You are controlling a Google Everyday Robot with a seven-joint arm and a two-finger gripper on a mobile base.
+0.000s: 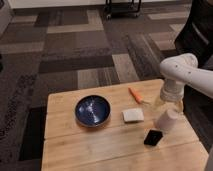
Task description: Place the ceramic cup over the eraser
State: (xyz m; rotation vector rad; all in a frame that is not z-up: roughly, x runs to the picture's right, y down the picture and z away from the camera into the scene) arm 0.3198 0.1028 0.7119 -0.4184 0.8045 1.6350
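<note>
Your wooden desk stands on patterned carpet, and the white arm reaches in from the right with the gripper near the desk's right edge. A dark blue bowl sits left of centre, with a white block beside it and an orange carrot-like piece behind. You have the gripper open above the ceramic cup, just beside the small black object.

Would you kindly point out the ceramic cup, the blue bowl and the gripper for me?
ceramic cup (167, 120), camera view, middle of its white side wall.
blue bowl (79, 116), camera view, its left rim.
gripper (170, 103), camera view, just above the cup, at the table's right edge.
</note>
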